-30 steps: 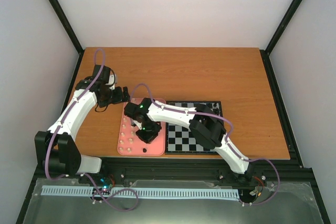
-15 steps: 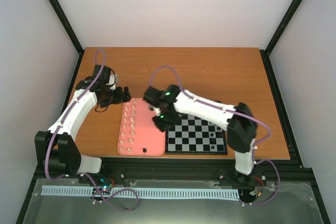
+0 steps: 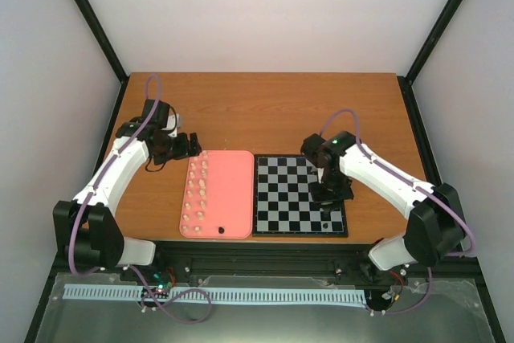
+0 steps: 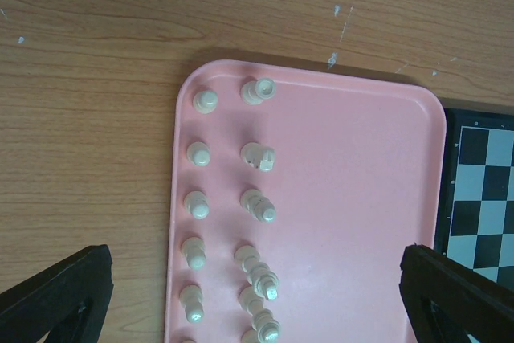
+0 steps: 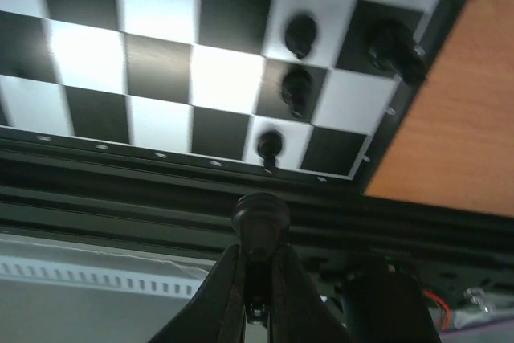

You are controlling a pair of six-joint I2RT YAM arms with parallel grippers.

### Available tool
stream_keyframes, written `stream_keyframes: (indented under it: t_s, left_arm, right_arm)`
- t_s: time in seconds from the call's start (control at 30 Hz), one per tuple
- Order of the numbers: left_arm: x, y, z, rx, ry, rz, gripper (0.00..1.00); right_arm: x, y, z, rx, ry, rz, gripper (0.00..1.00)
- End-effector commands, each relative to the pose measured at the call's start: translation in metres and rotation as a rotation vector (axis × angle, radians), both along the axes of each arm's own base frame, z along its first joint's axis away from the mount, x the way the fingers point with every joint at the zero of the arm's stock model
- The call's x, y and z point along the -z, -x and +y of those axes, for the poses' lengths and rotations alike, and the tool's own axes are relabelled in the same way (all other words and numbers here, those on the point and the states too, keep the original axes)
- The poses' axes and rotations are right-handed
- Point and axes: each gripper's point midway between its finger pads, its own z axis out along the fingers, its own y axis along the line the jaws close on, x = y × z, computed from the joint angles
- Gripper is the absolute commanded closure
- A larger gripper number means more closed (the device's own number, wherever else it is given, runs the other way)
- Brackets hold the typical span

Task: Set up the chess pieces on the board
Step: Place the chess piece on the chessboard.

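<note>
top view. your right gripper [image 3: 331, 190] hangs over the near right part of the board [image 3: 277, 198]. the board lies on the table [image 3: 321, 110] just right of the pink tray [image 3: 233, 190]. your left gripper [image 3: 189, 144] sits above the table by the tray's far left corner. the cream pieces [image 3: 197, 190] stand in two columns along the tray's left side. one dark piece [image 3: 218, 230] sits alone by the tray's near edge.

right wrist view. the fingers [image 5: 229, 295] are pinched narrow on a black piece [image 5: 261, 214], gripped high, with its round base showing past the tips. here it overlaps the dark rail beyond the board's edge; how high it hangs you cannot tell. several black pieces [image 5: 297, 90] stand on squares at the board's near right corner.

left wrist view. the jaws stand wide, one finger [image 4: 56, 299] at each lower corner, with the tray's cream columns between them. a strip of the board shows at the right edge.
</note>
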Motion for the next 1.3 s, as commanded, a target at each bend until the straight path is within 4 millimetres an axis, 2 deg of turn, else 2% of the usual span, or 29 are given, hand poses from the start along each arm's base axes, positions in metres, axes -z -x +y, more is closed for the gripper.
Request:
stream_keyframes:
  t_s: [0.0, 0.1, 0.27, 0.57, 0.83, 1.27]
  left_arm:
    - [-0.004, -0.004, -0.004, 0.000, 0.021, -0.011, 0.00]
    - [-0.002, -0.005, -0.005, 0.000, 0.024, -0.006, 0.00]
    - [0.001, -0.006, -0.005, 0.000, 0.025, 0.000, 0.00]
    - [0.003, -0.008, -0.004, 0.000, 0.015, 0.011, 0.00]
    - [0.004, -0.009, -0.003, 0.001, 0.005, 0.015, 0.00]
    - [0.005, -0.009, -0.002, -0.002, -0.002, 0.021, 0.00]
  right_arm:
    - [0.002, 0.015, -0.033, 0.098, 0.075, 0.031, 0.97]
    - [0.006, 0.018, -0.049, 0.146, 0.088, 0.044, 0.97]
    - [0.020, 0.020, -0.056, 0.188, 0.075, 0.059, 0.97]
    - [0.048, 0.003, -0.054, 0.209, 0.069, 0.038, 0.97]
    - [0.062, -0.008, -0.048, 0.195, 0.053, 0.032, 0.97]
    - [0.077, -0.001, -0.052, 0.191, 0.074, 0.063, 0.97]
